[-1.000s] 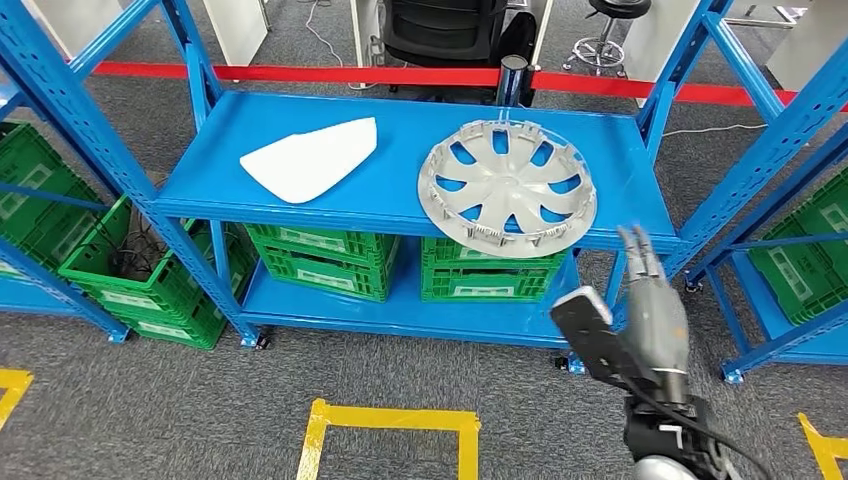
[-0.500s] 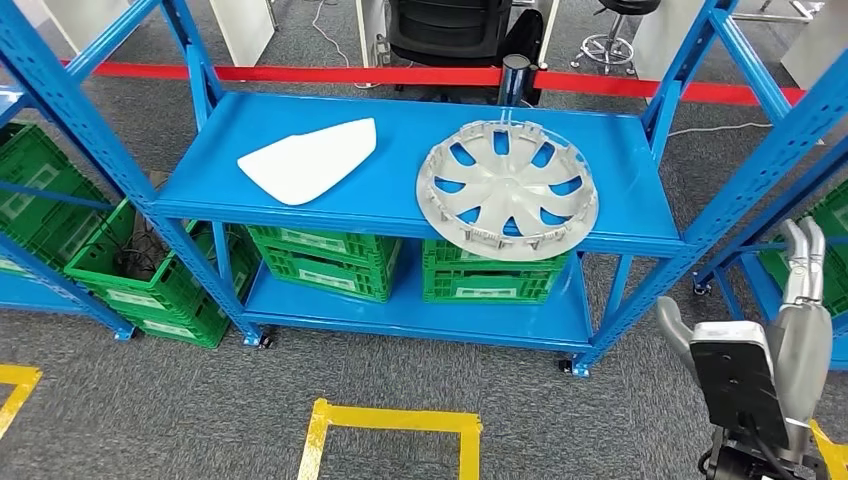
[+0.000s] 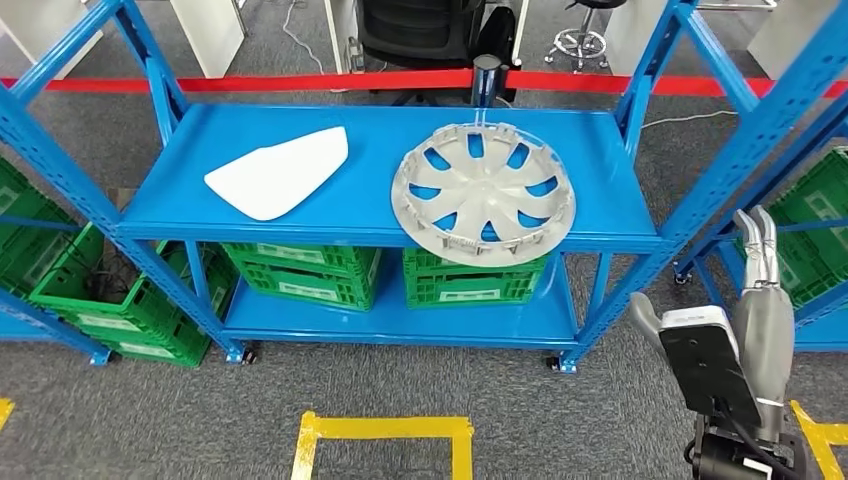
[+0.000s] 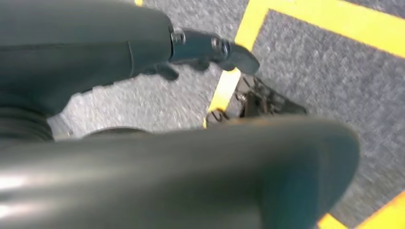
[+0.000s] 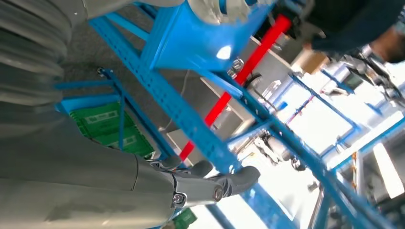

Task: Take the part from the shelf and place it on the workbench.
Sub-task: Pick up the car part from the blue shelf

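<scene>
**Left wrist cam: hand over floor**

I see the left hand (image 4: pixel 143 143) close up and blurred: thick grey thumb across the near field, darker fingers (image 4: pixel 210 47) stretched out beyond it, holding nothing. Behind it is grey carpet (image 4: pixel 334 81) with yellow floor tape (image 4: pixel 239 67) marking a box corner.

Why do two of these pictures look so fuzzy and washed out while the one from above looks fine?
Head view: evenly lit and sharp on the hubcap and blue shelf. Left wrist view: the left hand sits so close that it blurs. Right wrist view: tilted, with bright background light blowing out behind the right hand.
</scene>
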Available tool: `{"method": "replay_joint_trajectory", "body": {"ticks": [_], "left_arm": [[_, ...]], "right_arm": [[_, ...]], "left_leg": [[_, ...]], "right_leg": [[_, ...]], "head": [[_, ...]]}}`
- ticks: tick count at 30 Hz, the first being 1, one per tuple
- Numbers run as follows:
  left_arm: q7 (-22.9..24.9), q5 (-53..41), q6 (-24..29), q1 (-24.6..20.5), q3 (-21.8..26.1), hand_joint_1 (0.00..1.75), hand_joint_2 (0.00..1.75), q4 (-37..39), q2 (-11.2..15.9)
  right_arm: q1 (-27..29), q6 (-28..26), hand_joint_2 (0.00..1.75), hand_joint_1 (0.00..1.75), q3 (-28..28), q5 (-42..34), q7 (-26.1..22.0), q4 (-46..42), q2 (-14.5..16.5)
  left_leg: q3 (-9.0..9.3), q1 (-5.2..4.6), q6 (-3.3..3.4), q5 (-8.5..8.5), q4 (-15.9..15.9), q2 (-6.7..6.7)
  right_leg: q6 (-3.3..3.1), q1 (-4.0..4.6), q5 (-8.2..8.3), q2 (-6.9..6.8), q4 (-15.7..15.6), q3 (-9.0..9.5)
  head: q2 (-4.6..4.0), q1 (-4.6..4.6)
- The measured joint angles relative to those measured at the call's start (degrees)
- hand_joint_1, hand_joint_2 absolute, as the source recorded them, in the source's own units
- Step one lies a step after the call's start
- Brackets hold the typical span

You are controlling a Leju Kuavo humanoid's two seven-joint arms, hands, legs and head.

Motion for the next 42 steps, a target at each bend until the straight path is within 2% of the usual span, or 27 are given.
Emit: {"method": "replay_joint_trajectory", "body": {"ticks": [2, 4, 7, 8, 9, 10, 12, 13, 15, 17, 19, 20, 22, 23, 24, 25, 26, 27, 29, 30, 34, 36, 38, 39, 40, 41, 42], "left_arm": [[-0.3, 0.2, -0.3, 0.0, 0.0, 0.0, 0.0, 0.0, 0.0], [-0.6, 0.4, -0.6, 0.0, 0.1, 0.0, 0.0, 0.0, 0.0], [-0.8, 0.5, -0.9, 0.0, 0.1, 0.0, 0.0, 0.0, 0.0], [-0.7, 0.5, -0.9, 0.0, 0.1, 0.0, 0.0, 0.0, 0.0], [-0.6, 0.5, -1.0, 0.0, 0.1, 0.0, 0.0, 0.0, 0.0], [-0.5, 0.4, -1.2, 0.1, 0.1, 0.0, 0.0, 0.0, 0.0], [-0.4, 0.3, -1.7, 0.1, 0.1, 0.0, 0.0, 0.0, 0.0], [-0.3, 0.1, -2.1, 0.1, 0.1, 0.0, 0.0, 0.0, -0.1], [-0.2, -0.1, -2.8, 0.0, 0.1, 0.0, 0.0, 0.0, -0.1], [-0.1, -0.1, -3.1, -0.1, 0.1, 0.0, 0.0, 0.0, 0.0], [0.1, -0.2, -3.1, -0.1, 0.1, 0.0, 0.0, 0.0, 0.0], [0.1, -0.2, -3.1, -0.1, 0.1, 0.0, 0.0, 0.0, 0.0], [0.2, -0.2, -3.1, -0.1, 0.1, 0.0, 0.0, 0.0, 0.0], [0.3, -0.3, -3.1, 0.0, 0.1, 0.0, 0.0, 0.0, 0.0], [0.3, -0.3, -3.1, 0.1, 0.1, 0.0, 0.0, 0.0, 0.0], [0.3, -0.5, -3.2, 0.1, 0.1, 0.0, 0.0, 0.0, 0.0], [0.2, -0.7, -3.3, 0.2, 0.1, 0.0, 0.0, 0.0, 0.1], [0.2, -0.8, -3.4, 0.2, 0.1, 0.0, 0.0, 0.0, 0.1], [0.0, -1.0, -3.6, 0.1, 0.0, 0.0, 0.0, 0.0, 0.2], [0.0, -1.1, -3.6, 0.0, 0.0, 0.0, 0.0, 0.0, 0.2], [0.0, -1.1, -3.8, 0.0, -0.1, 0.0, 0.0, 0.0, 0.2], [0.0, -1.1, -3.8, 0.0, -0.1, 0.0, 0.0, 0.0, 0.2], [0.0, -1.2, -3.8, -0.1, -0.1, 0.0, 0.0, 0.0, 0.3], [0.0, -1.2, -3.8, 0.0, -0.1, 0.0, 0.0, 0.0, 0.3], [0.0, -1.2, -3.8, 0.0, -0.1, 0.0, 0.0, 0.0, 0.3], [0.0, -1.2, -3.8, 0.0, -0.1, 0.0, 0.0, 0.0, 0.3], [0.0, -1.2, -3.8, 0.0, -0.1, 0.0, 0.0, 0.0, 0.3]], "right_arm": [[-0.1, 1.1, 1.75, 0.0, 0.1, 0.0, 0.6, -0.1, -0.3], [-0.4, 1.7, 1.75, 0.0, 0.1, -0.1, 0.9, -0.2, -0.8], [-0.8, 2.8, 1.75, 0.0, 0.2, -0.8, 1.4, -0.3, -1.3], [-0.8, 3.5, 1.75, 0.0, 0.3, -1.1, 1.7, -0.2, -1.4], [-0.9, 4.1, 1.75, 0.0, 0.4, -1.4, 1.9, -0.1, -1.6], [-1.1, 4.7, 1.75, 0.0, 0.6, -1.7, 2.2, 0.0, -1.8], [-1.5, 5.3, 1.75, 0.0, 0.7, -2.1, 2.5, 0.2, -2.3], [-1.8, 5.4, 1.75, 0.0, 0.7, -2.4, 2.7, 0.4, -2.4], [-2.2, 5.4, 1.75, 0.0, 0.7, -3.1, 2.8, 0.9, -2.8], [-2.3, 5.4, 1.75, 0.0, 0.5, -3.9, 2.8, 1.5, -3.0], [-2.4, 5.5, 1.75, 0.0, 0.5, -5.0, 2.6, 2.3, -3.3], [-2.5, 5.6, 1.75, 0.0, 0.4, -5.5, 2.5, 2.8, -3.4], [-2.6, 6.0, 1.75, 0.0, 0.5, -6.2, 2.4, 4.0, -3.4], [-2.5, 6.2, 1.75, 0.0, 0.5, -6.4, 2.4, 4.6, -3.4], [-2.5, 6.4, 1.75, 0.0, 0.5, -6.6, 2.3, 5.1, -3.4], [-2.5, 6.6, 1.75, 0.0, 0.5, -6.7, 2.3, 5.6, -3.4], [-2.6, 6.8, 1.75, 0.0, 0.6, -6.8, 2.1, 6.0, -3.4], [-2.6, 7.0, 1.75, 0.0, 0.6, -6.9, 2.0, 6.5, -3.4], [-2.7, 7.1, 1.75, 0.0, 0.7, -6.8, 1.7, 7.3, -3.4], [-2.8, 7.2, 1.75, 0.0, 0.7, -6.8, 1.5, 7.7, -3.4], [-3.1, 7.1, 1.75, 0.0, 0.9, -6.6, 1.4, 8.5, -3.4], [-3.3, 7.1, 1.75, 0.0, 0.9, -6.6, 1.3, 8.8, -3.4], [-3.4, 7.0, 1.75, 0.0, 1.0, -6.6, 1.3, 9.2, -3.4], [-3.3, 7.0, 1.75, 0.0, 1.0, -6.6, 1.3, 9.4, -3.4], [-3.3, 7.0, 1.75, 0.0, 1.0, -6.6, 1.3, 9.6, -3.4], [-3.3, 7.0, 1.75, 0.0, 1.0, -6.6, 1.3, 9.8, -3.4], [-3.3, 7.0, 1.75, 0.0, 1.0, -6.6, 1.3, 9.9, -3.4]], "left_leg": [[0.11, 0.11, 0.47, -0.09, -0.2, -0.06], [0.67, 0.34, 1.02, -0.22, -0.7, -0.05], [1.19, 0.29, 1.69, -0.71, -0.8, -0.06], [1.43, 0.24, 1.78, -0.93, -0.8, -0.08], [1.79, 0.2, 1.81, -1.19, -0.8, -0.12], [2.25, 0.18, 1.77, -1.48, -0.8, -0.16], [3.1, 0.12, 1.53, -2.08, -0.8, -0.24], [3.33, 0.05, 1.3, -2.36, -0.7, -0.28], [3.27, -0.03, 0.71, -2.61, -0.7, -0.3], [3.19, 0.04, 0.13, -2.68, -0.8, -0.21], [2.31, 0.07, -0.37, -3.68, 1.0, -0.06], [1.01, 0.11, -0.58, -4.77, 3.4, -0.01], [-3.23, 0.26, -0.81, -7.28, 10.8, 0.04], [-5.31, 0.33, -0.86, -7.88, 14.0, 0.05], [-6.71, 0.37, -0.87, -7.68, 15.6, 0.06], [-7.03, 0.39, -0.85, -6.47, 15.1, 0.07], [-6.28, 0.4, -0.79, -4.5, 12.7, 0.07], [-4.7, 0.41, -0.7, -2.15, 8.8, 0.07], [-1.47, 0.3, -0.47, 0.37, 2.2, 0.04], [-0.46, 0.22, -0.31, 0.59, 0.4, 0.01], [0.52, 0.2, 0.71, 0.06, -0.6, -0.11], [0.97, 0.38, 1.36, -0.14, -0.9, -0.09], [1.17, 0.25, 1.8, -0.46, -0.9, -0.11], [1.34, 0.15, 1.92, -0.63, -0.9, -0.14], [1.59, 0.05, 1.99, -0.84, -0.9, -0.18], [1.96, -0.05, 2.01, -1.07, -0.9, -0.22], [2.41, -0.16, 1.99, -1.34, -0.9, -0.27]], "right_leg": [[0.5, -0.09, -0.31, -0.06, 0.1, 0.12], [0.99, -0.16, -1.85, -0.17, 3.2, -1.53], [1.31, -0.24, -5.13, -0.26, 14.3, -8.28], [1.34, -0.24, -5.09, -0.26, 16.7, -10.16], [1.33, -0.24, -3.89, -0.26, 17.0, -11.08], [1.25, -0.23, -1.64, -0.27, 15.2, -10.91], [0.83, -0.12, 3.27, -0.33, 8.1, -8.64], [0.53, 0.02, 4.43, -0.37, 4.8, -7.27], [-0.07, 0.34, 4.45, -0.47, 1.8, -5.69], [-0.58, 0.33, 4.35, -0.41, 1.2, -5.23], [-1.13, 0.02, 4.39, -0.37, 0.6, -4.68], [-1.4, -0.17, 4.37, -0.39, 0.4, -4.33], [-1.69, -0.19, 4.1, -0.45, 0.3, -3.99], [-1.75, -0.19, 3.94, -0.45, 0.3, -3.85], [-1.74, -0.2, 3.76, -0.42, 0.3, -3.68], [-1.68, -0.22, 3.55, -0.36, 0.3, -3.44], [-1.56, -0.25, 3.31, -0.3, 0.3, -3.11], [-1.37, -0.28, 3.02, -0.25, 0.3, -2.73], [-0.82, -0.15, 2.46, -0.19, 0.4, -2.26], [-0.48, -0.08, 2.29, -0.17, 0.4, -2.21], [0.79, -0.2, 1.56, -0.2, 1.0, -2.64], [1.27, -0.28, -0.57, -0.29, 5.8, -5.22], [1.47, -0.28, -3.14, -0.31, 13.8, -9.76], [1.49, -0.28, -3.5, -0.31, 16.7, -11.7], [1.42, -0.26, -2.77, -0.31, 17.5, -12.66], [1.24, -0.22, -1.0, -0.31, 16.0, -12.51], [0.92, -0.12, 1.53, -0.32, 12.6, -11.34]], "head": [[0.0, 0.13], [0.0, 0.55], [0.0, 1.5], [0.0, 1.69], [0.0, 1.85], [0.0, 2.01], [0.0, 2.34], [0.0, 2.48], [0.0, 2.64], [0.0, 2.54], [0.0, 2.16], [0.0, 1.86], [0.0, 1.28], [0.0, 1.08], [0.0, 0.93], [0.0, 0.72], [0.0, 0.48], [0.0, 0.23], [0.0, -0.22], [0.0, -0.3], [0.0, -0.06], [0.0, 0.53], [0.0, 1.28], [0.0, 1.54], [0.0, 1.74], [0.0, 1.93], [0.0, 2.13]]}}
